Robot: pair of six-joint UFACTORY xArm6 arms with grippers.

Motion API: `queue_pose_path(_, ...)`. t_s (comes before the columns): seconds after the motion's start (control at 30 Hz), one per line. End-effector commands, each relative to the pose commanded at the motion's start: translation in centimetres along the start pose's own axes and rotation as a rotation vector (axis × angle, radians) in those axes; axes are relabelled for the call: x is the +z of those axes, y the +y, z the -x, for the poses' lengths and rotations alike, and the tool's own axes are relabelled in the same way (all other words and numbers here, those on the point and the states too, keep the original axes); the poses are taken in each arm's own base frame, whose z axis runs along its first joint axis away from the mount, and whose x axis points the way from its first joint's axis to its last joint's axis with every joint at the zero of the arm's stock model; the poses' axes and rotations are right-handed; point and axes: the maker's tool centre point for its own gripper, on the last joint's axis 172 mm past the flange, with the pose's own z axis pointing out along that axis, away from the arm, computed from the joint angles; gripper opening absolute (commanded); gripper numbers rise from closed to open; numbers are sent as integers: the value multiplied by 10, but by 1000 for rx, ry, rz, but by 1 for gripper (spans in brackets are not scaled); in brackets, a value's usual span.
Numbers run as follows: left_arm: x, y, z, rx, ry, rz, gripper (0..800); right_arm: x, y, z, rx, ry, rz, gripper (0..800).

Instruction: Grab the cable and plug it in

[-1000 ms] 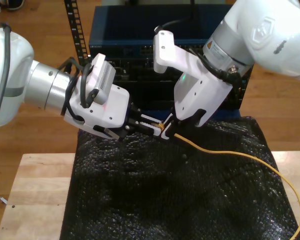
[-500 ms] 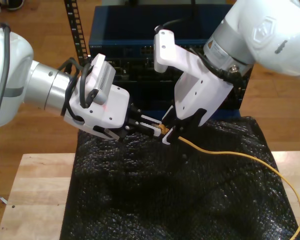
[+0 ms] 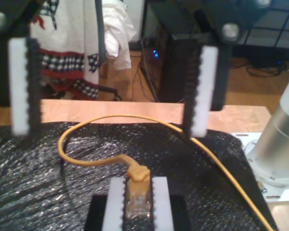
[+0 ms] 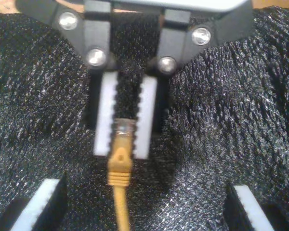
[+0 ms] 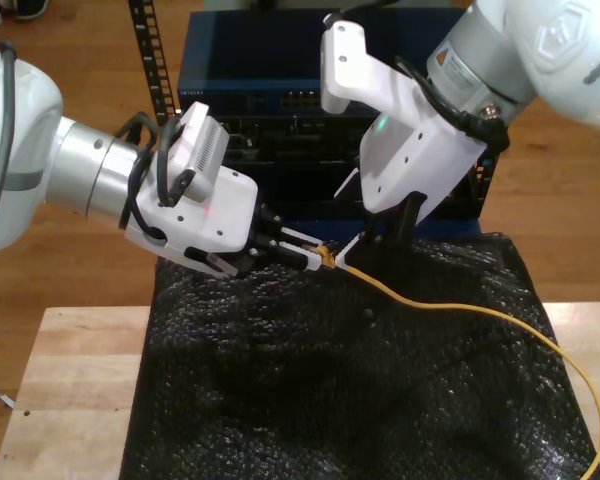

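The yellow-orange cable [image 5: 460,308] runs across the black mat to the exterior view's right edge. My first gripper [image 5: 315,257], on the arm at the exterior view's left, is shut on the cable's clear plug [image 3: 138,195]. The plug's orange boot [image 4: 120,161] sticks out past the white pads [image 4: 104,115]. My second gripper [image 5: 375,240], on the arm at the exterior view's right, hangs open just above and beside the plug. Its fingers [image 3: 201,91] stand wide apart and touch nothing. In the first wrist view the cable [image 3: 135,116] loops away from the plug.
A black bubble-textured mat [image 5: 330,400] covers the wooden table [image 5: 70,380]. Behind it stands a blue rack unit with a row of ports [image 5: 250,85]. A metal arm base [image 3: 279,144] sits by the mat's edge.
My second gripper has opened, let go of the cable near the plug, and lifted up and back toward the exterior view's right. My first gripper still holds the plug in the same place.
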Motion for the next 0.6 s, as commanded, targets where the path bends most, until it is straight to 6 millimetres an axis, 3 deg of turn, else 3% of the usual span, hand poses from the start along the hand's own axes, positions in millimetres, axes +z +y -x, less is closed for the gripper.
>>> queue_pose_path(0.2,-3,9,2,-100,60,60,3,-15,10,-9,8,32,26,768)
queue_pose_path(0.37,-20,-4,-2,-168,160,32,3,-34,11,-20,-13,51,63,707)
queue_pose_path(0.6,-31,6,-8,-224,231,82,3,-60,2,-31,-52,75,117,740)
